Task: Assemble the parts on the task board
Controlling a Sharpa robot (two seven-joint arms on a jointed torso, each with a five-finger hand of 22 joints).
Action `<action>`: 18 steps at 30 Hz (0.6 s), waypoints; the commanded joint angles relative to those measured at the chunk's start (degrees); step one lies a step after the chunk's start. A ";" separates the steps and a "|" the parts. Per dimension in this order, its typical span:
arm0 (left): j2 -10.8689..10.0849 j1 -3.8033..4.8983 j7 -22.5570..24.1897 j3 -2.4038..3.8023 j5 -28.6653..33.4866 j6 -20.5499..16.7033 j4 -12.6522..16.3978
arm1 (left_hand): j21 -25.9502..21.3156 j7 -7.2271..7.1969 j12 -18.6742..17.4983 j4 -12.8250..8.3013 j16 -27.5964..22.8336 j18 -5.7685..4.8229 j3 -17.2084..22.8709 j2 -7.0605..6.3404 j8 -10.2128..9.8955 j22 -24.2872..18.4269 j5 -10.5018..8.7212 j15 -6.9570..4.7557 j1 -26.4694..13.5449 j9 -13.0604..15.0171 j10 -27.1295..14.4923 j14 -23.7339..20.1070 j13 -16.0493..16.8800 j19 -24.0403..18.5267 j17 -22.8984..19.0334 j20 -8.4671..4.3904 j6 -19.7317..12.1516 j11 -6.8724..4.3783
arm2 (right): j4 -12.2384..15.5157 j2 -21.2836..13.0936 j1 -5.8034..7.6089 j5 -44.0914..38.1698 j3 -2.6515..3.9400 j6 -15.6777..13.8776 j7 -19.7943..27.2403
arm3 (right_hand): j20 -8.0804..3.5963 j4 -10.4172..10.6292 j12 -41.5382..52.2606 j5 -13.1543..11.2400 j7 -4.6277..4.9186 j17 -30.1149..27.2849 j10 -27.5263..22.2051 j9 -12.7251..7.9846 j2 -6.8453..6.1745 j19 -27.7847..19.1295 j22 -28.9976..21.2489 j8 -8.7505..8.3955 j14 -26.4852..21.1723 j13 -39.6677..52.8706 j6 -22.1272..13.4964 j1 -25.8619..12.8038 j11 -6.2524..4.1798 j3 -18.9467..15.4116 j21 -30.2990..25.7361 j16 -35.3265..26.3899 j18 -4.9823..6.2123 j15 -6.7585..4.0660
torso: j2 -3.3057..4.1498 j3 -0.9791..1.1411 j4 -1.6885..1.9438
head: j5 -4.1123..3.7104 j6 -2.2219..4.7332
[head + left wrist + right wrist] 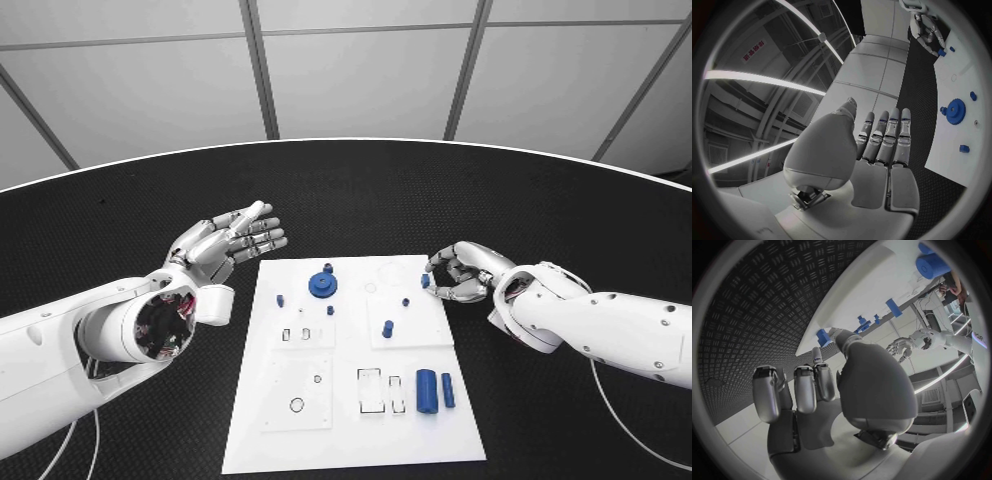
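The white task board (346, 420) lies in the middle of the table. On it are a blue gear (323, 286), a small blue peg (388, 328), and a thick blue cylinder (427, 390) with a thinner one (449, 390) beside it. My right hand (462, 272) is at the board's far right edge, fingers curled, and pinches a small blue part (426, 281) between thumb and fingertip (834, 333); that part (822, 336) stays close to the board. My left hand (228, 240) hovers left of the board's far corner, fingers (889, 132) straight and together, holding nothing.
Two more small blue parts (280, 299) (330, 310) stand near the gear. Several empty slots and holes (371, 388) mark the board's near half. Black table (375, 200) stretches beyond the board to its curved far edge.
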 commanded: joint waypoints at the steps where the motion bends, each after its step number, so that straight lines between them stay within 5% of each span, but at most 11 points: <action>1: -0.02 0.00 -0.01 0.00 0.00 0.02 -0.03 | -0.15 5.30 -0.26 0.11 -0.37 0.97 0.11 -0.25 -0.30 -0.10 0.04 -0.09 0.23 -0.04 0.08 0.14 -0.01 0.43 -0.10 0.11 -0.30 0.16 | -0.09 0.10 -0.01 0.00 0.00 -0.20 -0.19 | -0.39 0.01 0.22 0.17 0.06 13.18 1.48 -0.09 -0.08 5.79 14.80 -0.21 5.53 9.96 0.01 0.23 -0.26 -0.24 0.29 0.32 -0.77 -0.34 | -0.04 0.00 -0.01 | 0.11 -0.15; 18: -0.04 0.01 -0.16 0.00 -0.01 0.23 0.00 | -0.18 5.33 -0.39 0.11 -0.42 0.96 0.16 -0.28 -0.41 -0.16 0.04 -0.08 0.27 -0.10 0.09 0.15 -0.01 0.46 -0.10 0.11 -0.52 0.18 | -0.77 1.43 -0.02 0.00 0.01 -0.19 -0.84 | -0.91 -0.45 0.95 -1.36 -0.29 13.40 2.18 -0.09 1.66 5.92 15.01 0.81 5.59 10.61 3.38 1.15 -0.44 1.03 0.47 0.39 -0.83 -1.05 | -0.01 -0.01 0.02 | 0.10 -0.46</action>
